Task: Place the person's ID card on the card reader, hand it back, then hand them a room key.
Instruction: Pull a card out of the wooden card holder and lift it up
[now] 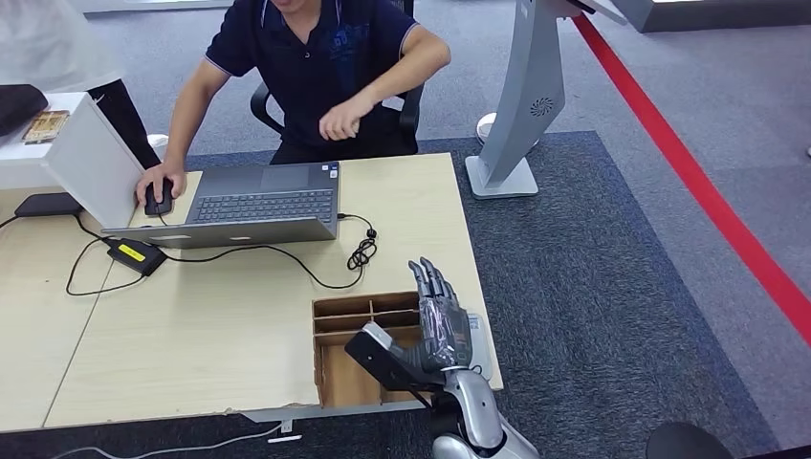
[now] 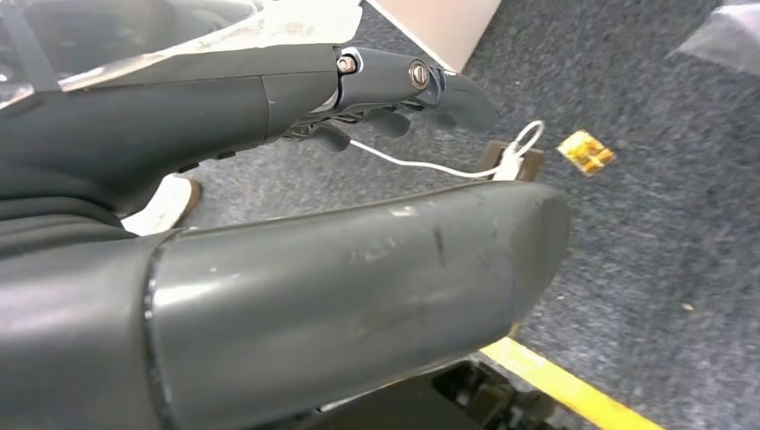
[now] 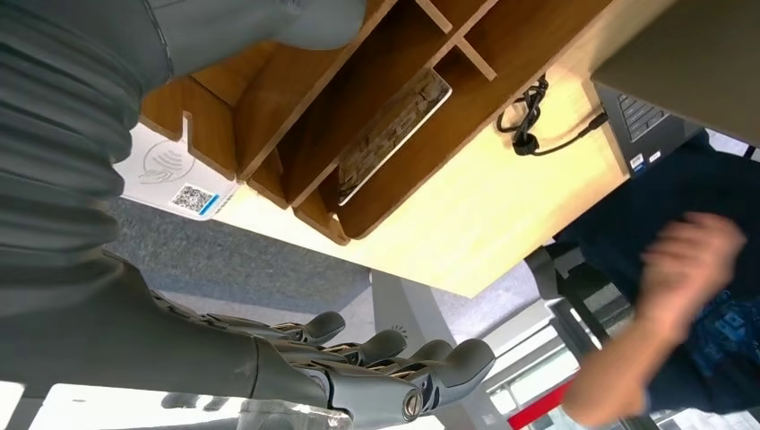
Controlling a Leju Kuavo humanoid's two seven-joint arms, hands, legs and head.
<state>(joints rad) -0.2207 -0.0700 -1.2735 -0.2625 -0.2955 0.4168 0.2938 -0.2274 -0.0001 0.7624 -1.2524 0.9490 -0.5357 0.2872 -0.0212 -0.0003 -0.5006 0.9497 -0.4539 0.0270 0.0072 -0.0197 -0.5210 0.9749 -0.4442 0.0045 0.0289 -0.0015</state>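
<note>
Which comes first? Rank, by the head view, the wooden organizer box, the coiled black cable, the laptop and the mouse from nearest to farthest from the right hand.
From the right hand:
1. Wooden organizer box, directly beside it.
2. Coiled black cable, mid-desk.
3. Laptop, before the person.
4. Mouse, far left, under the person's hand.

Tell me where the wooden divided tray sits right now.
In the head view, the wooden divided tray sits at the desk's near right corner, directly beside the right robot hand.

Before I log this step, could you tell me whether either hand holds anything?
Nothing is held: the right hand hovers with fingers extended, and the left hand is empty.
</note>
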